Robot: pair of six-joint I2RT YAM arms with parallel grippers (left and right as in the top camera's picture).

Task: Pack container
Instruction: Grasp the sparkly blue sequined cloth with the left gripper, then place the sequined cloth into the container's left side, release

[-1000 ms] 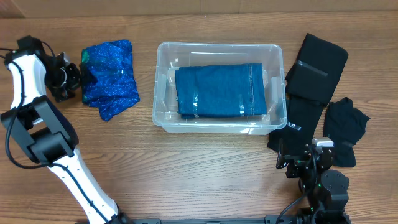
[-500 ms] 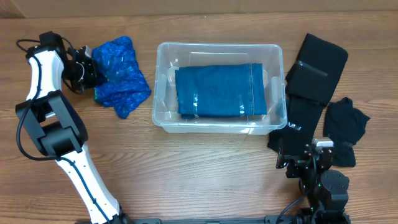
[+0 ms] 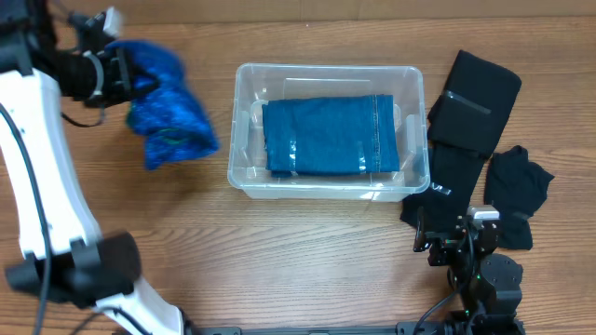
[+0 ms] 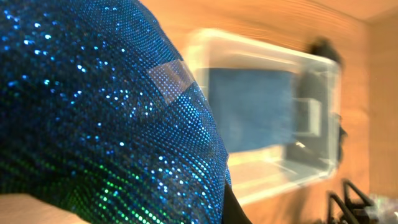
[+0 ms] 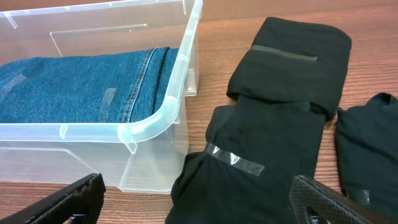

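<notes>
we see the clear, thick-rimmed container (image 3: 326, 67) holding folded denim (image 3: 331, 137); left gripper (image 3: 121, 70) grasps sequined cloth (image 3: 172, 116), right gripper (image 5: 199, 200) released.

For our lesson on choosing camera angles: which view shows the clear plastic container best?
Overhead: the whole container shows, rim and four corners, folded denim inside. Left wrist shows it blurred, partly behind the sequined cloth; right wrist shows only one corner and wall.
</notes>
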